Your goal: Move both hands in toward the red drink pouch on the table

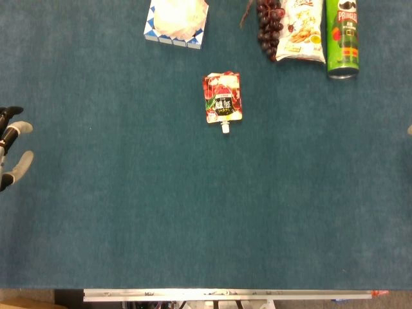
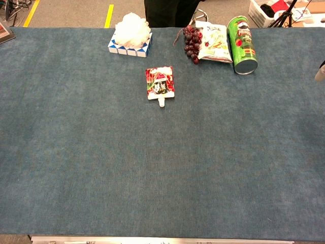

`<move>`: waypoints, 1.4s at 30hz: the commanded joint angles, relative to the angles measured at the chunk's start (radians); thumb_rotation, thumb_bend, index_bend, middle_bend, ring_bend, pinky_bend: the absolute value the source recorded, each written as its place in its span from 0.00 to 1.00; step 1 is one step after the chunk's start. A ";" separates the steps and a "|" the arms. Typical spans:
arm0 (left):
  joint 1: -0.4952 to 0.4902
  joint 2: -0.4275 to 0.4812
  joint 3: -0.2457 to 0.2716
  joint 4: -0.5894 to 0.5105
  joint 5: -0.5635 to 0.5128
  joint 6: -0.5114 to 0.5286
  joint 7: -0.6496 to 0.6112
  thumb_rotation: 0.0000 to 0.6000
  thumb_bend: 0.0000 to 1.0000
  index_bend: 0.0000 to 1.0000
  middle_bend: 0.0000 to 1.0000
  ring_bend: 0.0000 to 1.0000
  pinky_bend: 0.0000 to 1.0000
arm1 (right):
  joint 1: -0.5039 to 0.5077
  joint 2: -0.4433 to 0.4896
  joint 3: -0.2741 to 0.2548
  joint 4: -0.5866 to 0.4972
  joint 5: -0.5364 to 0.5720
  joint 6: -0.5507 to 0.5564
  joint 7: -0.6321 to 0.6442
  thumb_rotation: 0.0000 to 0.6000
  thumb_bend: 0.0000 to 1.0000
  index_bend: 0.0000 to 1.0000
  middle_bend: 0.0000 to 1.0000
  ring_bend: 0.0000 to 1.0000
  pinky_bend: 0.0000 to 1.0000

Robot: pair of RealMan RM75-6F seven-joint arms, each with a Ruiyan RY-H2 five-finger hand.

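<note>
The red drink pouch (image 1: 223, 96) lies flat on the blue tabletop (image 1: 193, 212), slightly toward the far side and near the middle, its white spout pointing to the near edge. The left hand (image 1: 13, 148) shows at the far left edge of the head view, well apart from the pouch, fingers spread and holding nothing. Of the right hand (image 2: 320, 72) only a sliver shows at the right edge, so its state cannot be told. Along the far edge sit a tissue box (image 1: 176, 22), grapes (image 1: 270, 26), a snack bag (image 1: 302, 32) and a green chip can (image 1: 342, 38).
</note>
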 commanded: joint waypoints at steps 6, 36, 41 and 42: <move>0.001 0.001 0.001 -0.001 0.002 0.001 0.004 1.00 0.24 0.40 0.27 0.25 0.37 | 0.001 0.001 0.000 -0.002 -0.003 0.002 0.003 1.00 0.39 0.42 0.32 0.31 0.50; 0.004 0.001 0.006 -0.006 0.003 -0.007 0.001 1.00 0.24 0.41 0.27 0.25 0.37 | 0.008 -0.003 -0.004 0.004 -0.007 -0.005 0.018 1.00 0.39 0.42 0.32 0.31 0.50; 0.003 -0.001 0.008 -0.009 0.008 -0.007 0.000 1.00 0.24 0.41 0.27 0.25 0.37 | 0.007 -0.004 -0.007 0.007 -0.026 0.008 0.032 1.00 0.39 0.42 0.32 0.31 0.50; 0.003 -0.001 0.008 -0.010 0.008 -0.007 -0.001 1.00 0.24 0.41 0.27 0.25 0.37 | 0.007 -0.005 -0.007 0.008 -0.028 0.010 0.034 1.00 0.39 0.42 0.32 0.31 0.50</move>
